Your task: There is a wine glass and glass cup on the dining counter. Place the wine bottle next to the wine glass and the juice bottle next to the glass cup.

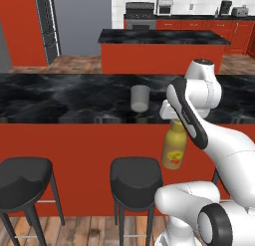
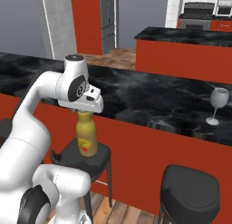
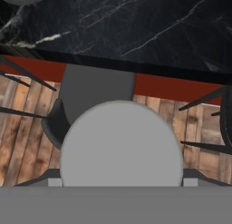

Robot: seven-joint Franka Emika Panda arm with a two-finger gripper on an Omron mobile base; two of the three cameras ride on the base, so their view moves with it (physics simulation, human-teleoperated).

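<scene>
Black-marbled dining counter tabletop (image 1: pixel 60 98) carries the glass cup (image 1: pixel 140 98) at roughly eleven o'clock of the end effector (image 1: pixel 175 119), which pinches the juice bottle (image 1: pixel 174 146) by its cap, hanging below the edge, presumably for lifting beside the cup.

Black bar stools (image 1: pixel 135 176) are standing on a wooden floor (image 1: pixel 74 232); a red island (image 1: pixel 164 50) is sitting beyond, red cabinets (image 1: pixel 219 28) lining the back wall.
</scene>
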